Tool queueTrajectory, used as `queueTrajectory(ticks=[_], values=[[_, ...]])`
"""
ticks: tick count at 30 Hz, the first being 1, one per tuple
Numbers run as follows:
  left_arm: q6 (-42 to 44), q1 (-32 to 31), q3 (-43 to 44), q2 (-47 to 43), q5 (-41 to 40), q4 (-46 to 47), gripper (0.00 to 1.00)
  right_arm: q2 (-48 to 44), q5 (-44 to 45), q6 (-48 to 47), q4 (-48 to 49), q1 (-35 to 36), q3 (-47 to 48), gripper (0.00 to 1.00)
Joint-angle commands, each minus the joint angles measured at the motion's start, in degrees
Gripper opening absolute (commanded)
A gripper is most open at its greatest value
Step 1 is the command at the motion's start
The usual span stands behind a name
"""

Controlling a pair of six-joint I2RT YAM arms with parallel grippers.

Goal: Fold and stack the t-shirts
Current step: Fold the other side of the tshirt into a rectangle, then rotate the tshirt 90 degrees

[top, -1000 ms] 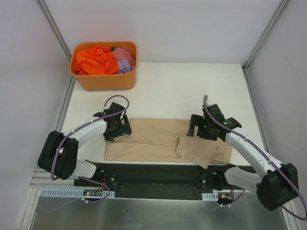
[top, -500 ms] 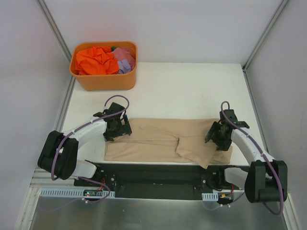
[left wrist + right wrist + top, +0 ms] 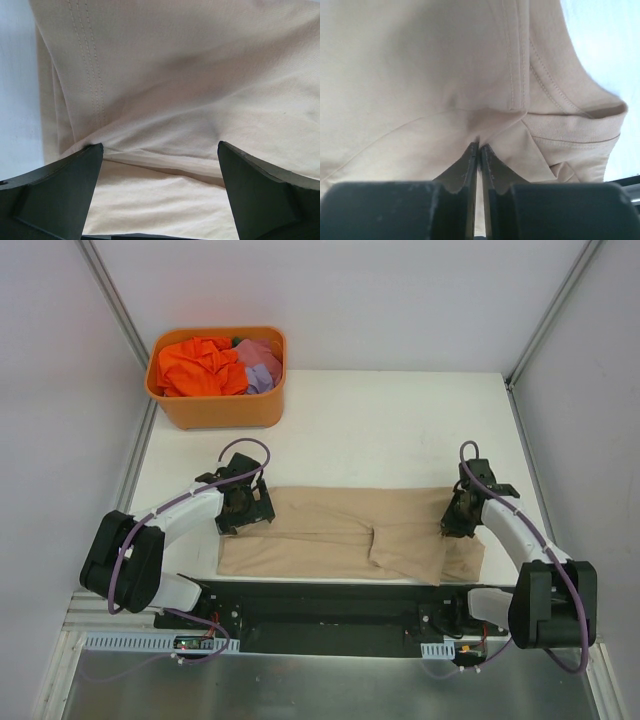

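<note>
Along the near edge of the table (image 3: 400,415) I see the beige t-shirt (image 3: 330,530) laid out lengthwise. It is partly folded, with a flap doubled over across its right half. My left gripper (image 3: 245,508) sits low on the shirt's left end. Through the left wrist camera its fingers (image 3: 60,195) stand spread wide, one at each side of the view, with tan cloth lying slack between them. A double-stitched hem (image 3: 92,75) runs up the cloth on the left. My right gripper (image 3: 461,518) is down on the shirt's right end. Its fingers (image 3: 470,170) are pressed together, nipping a small fold of the beige cloth at their tips, and creases gather toward that spot. At the far left corner of the table stands the orange tub (image 3: 218,412). It holds the orange t-shirt (image 3: 195,365) bunched on its left side and the lilac t-shirt (image 3: 262,365) crumpled just beside it, both well apart from the beige one.
</note>
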Motion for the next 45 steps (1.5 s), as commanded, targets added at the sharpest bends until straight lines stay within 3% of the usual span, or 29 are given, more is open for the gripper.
queueTrajectory(ticks=[1, 6, 12, 16, 18, 21, 26, 32, 39, 45], values=[[1.3, 1.3, -1.7, 2.1, -2.8, -0.3, 0.99, -0.8, 4.3, -2.4, -1.7, -0.8, 3.7, 0.07], [1.2, 1.7, -2.3, 1.4, -2.6, -0.6, 0.99, 1.6, 5.8, -3.7, -2.4, -2.6, 4.2, 0.12], [0.9, 1.9, -2.9, 1.2, -1.9, -1.2, 0.99, 2.6, 10.2, -4.7, -3.8, -3.2, 6.5, 0.32], [0.7, 1.9, -3.0, 0.6, -0.9, -1.0, 0.99, -1.3, 4.6, -7.4, -5.5, -3.1, 7.9, 0.85], [0.5, 1.9, -2.9, 0.4, -0.7, -1.0, 0.99, -3.2, 2.0, -8.3, -7.7, -2.8, 8.8, 0.98], [0.6, 1.9, -2.8, 0.4, -0.5, -1.0, 0.99, -7.0, -6.9, -8.2, -7.6, 0.2, 7.7, 0.96], [0.4, 1.9, -2.6, 0.9, -1.0, -1.0, 0.99, -8.0, -20.5, -1.2, -2.1, 11.8, 1.7, 0.96], [0.9, 1.9, -1.8, 1.2, 0.4, -0.9, 0.99, 1.3, -10.1, 1.9, -1.6, 11.5, -0.5, 0.96], [-0.3, 1.5, -3.1, -0.1, 6.9, 2.8, 0.99, 19.7, -7.8, -3.2, 0.7, 1.4, 11.8, 0.96], [-2.6, -1.6, -4.0, 2.5, 14.3, 8.4, 0.99, 40.9, -9.8, -6.7, -0.7, -1.9, 34.6, 0.96]])
